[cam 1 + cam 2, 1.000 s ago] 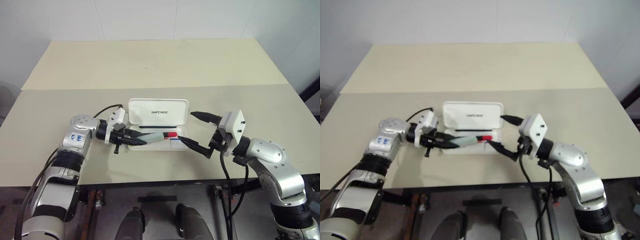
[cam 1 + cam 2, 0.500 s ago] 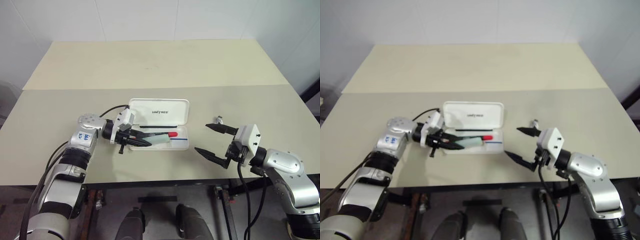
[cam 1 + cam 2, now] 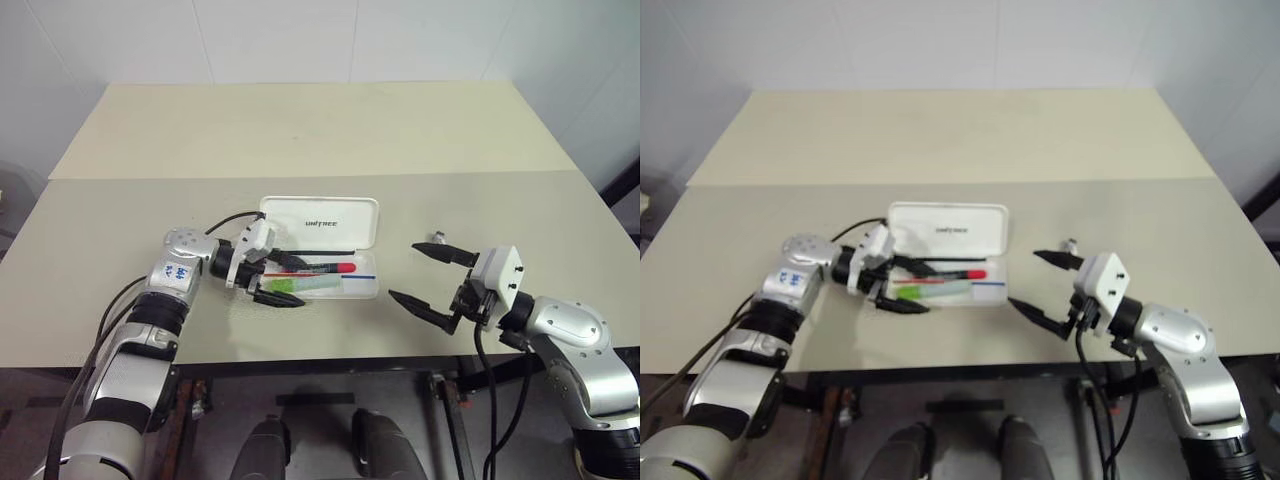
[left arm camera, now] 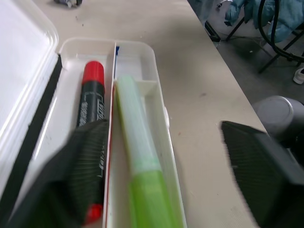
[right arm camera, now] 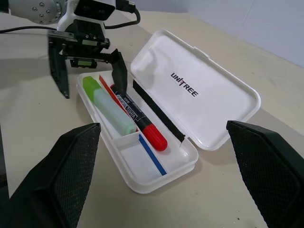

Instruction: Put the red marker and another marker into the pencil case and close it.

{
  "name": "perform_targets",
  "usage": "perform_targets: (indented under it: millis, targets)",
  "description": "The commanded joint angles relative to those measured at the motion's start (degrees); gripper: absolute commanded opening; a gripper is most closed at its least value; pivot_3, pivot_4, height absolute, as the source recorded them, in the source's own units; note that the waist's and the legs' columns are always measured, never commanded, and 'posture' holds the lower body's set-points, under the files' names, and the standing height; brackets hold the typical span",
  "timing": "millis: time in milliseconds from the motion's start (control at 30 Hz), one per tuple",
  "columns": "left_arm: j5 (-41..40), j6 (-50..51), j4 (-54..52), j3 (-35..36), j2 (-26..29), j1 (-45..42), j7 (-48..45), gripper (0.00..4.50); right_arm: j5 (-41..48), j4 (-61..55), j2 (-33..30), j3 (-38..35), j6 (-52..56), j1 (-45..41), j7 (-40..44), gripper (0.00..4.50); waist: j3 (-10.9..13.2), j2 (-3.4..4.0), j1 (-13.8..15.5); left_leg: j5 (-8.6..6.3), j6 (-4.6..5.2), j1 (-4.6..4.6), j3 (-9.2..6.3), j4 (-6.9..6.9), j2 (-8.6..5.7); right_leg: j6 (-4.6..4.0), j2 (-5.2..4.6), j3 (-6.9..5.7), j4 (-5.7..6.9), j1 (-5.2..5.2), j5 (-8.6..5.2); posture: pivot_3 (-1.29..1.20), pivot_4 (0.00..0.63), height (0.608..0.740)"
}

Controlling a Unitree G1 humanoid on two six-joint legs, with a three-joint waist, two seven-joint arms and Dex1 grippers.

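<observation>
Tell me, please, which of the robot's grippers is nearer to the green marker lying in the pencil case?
Left. The left gripper stands open straddling the green marker's end inside the pencil case; the right gripper, open too, hovers clear beyond the case's other end.

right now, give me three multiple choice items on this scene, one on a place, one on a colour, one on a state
1. Where does the red marker lie?
A. on the table beside the case
B. inside the pencil case
C. in the right end effector

2. What colour is the other marker in the case?
A. green
B. blue
C. yellow

3. How does the case lid stand?
A. shut
B. taken off and set aside
C. open, hinged back

Answers:
1 B, the red-capped marker rests in the tray's compartment next to the lid.
2 A, a green cap and pale green barrel lie beside the red marker.
3 C, the lid leans back with its lettering showing, while the left end effector stands open over the tray and the right end effector waits open, apart from the case.
</observation>
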Motion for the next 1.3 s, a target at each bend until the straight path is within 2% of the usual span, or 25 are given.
perform_targets:
  millis: [33, 333, 567, 767, 900, 1300]
  targets:
    - [-1.4, -2.3, -1.0, 1.9, -0.3, -1.5, -0.3, 4.46, 1.2, -2.9, 0.3, 0.0, 0.3, -1.2, -0.7, 4.5, 0.0, 0.0, 0.0, 0.0, 0.0, 0.0, 0.0, 0.0, 0.0, 0.0, 0.0, 0.0, 0.0, 0.0, 0.0, 0.0, 0.15, 0.74]
    - [-3.6, -4.2, -4.8, 4.4, -0.5, 0.2, 0.4, 4.46, 1.4, -3.7, 0.7, 0.7, 1.6, -2.0, -1.3, 4.5, 0.0, 0.0, 0.0, 0.0, 0.0, -0.01, -0.02, -0.02, -0.01, 0.0, -0.01, 0.0, -0.01, -0.01, 0.0, 0.0, 0.15, 0.74]
    - [-8.0, 2.6, -15.6, 6.3, 1.5, 3.8, 0.5, 4.46, -1.5, -0.3, -0.6, -0.4, 2.3, -2.9, -3.0, 4.5, 0.0, 0.0, -0.1, 0.0, 0.0, 0.0, -0.02, -0.03, 0.0, 0.0, -0.01, 0.0, -0.01, -0.01, 0.0, 0.0, 0.15, 0.74]
    - [-11.3, 8.6, -25.2, 9.3, 4.4, 6.0, 4.2, 4.46, -6.5, 7.5, 1.6, -4.3, 7.9, -8.3, -16.5, 4.5, 0.0, 0.0, -0.1, 0.01, -0.01, 0.03, -0.02, 0.0, 0.0, -0.04, -0.03, 0.03, 0.05, -0.01, 0.0, 0.0, 0.15, 0.74]
    - [-12.1, 10.4, -28.5, 12.1, 6.9, 7.2, 7.1, 4.46, -6.4, 10.0, 7.6, -6.6, 13.4, -12.2, -27.1, 4.5, 0.0, 0.02, -0.2, 0.01, -0.01, 0.03, -0.03, -0.07, 0.02, -0.07, -0.02, 0.04, 0.09, -0.05, -0.02, 0.0, 0.15, 0.74]
    - [-13.0, 10.9, -31.0, 15.2, 11.2, 9.7, 11.7, 4.46, -8.3, 13.4, 19.6, -4.7, 19.3, -13.3, -39.1, 4.5, 0.0, 0.03, -0.1, 0.01, -0.02, 0.01, -0.01, -0.13, 0.01, -0.08, -0.03, 0.05, 0.08, -0.1, -0.04, 0.0, 0.15, 0.74]
